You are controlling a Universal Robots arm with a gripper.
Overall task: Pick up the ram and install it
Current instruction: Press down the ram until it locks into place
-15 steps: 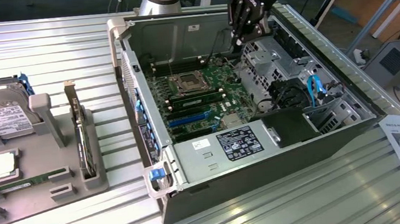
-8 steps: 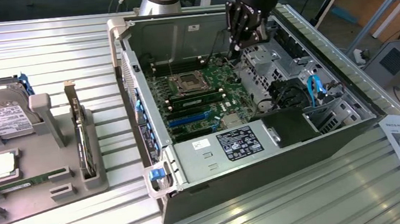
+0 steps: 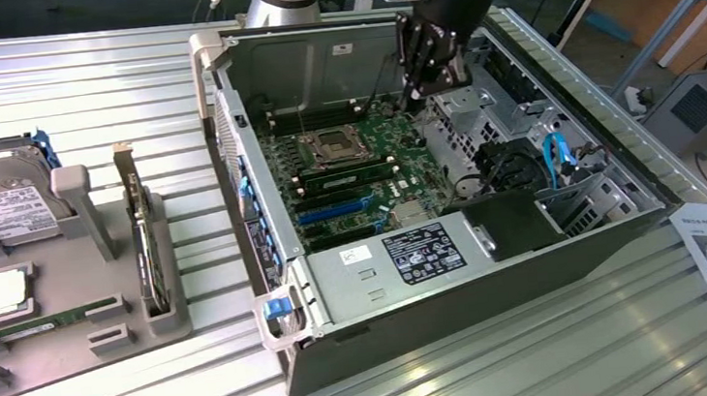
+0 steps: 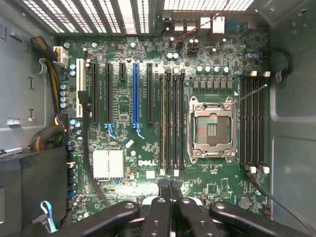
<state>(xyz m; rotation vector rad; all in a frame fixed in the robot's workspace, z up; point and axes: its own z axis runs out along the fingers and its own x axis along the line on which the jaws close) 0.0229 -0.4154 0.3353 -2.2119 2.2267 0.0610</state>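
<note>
Ram (image 3: 41, 320) is lying flat in the grey tray (image 3: 77, 353) at the exterior view's left, near the front, well apart from the open case (image 3: 465, 275). The gripper (image 3: 431, 82) is hanging inside the case over the far part of the board (image 3: 362, 148), jaws closed and carrying nothing.

In the wrist view, the gripper (image 4: 171, 186) is pointing down at the board (image 4: 148, 163). Its fingers are pressing together with nothing between them. Their tips are sitting near the ends of the memory slots (image 4: 172, 123), which are running beside the socket (image 4: 212, 129).
</note>
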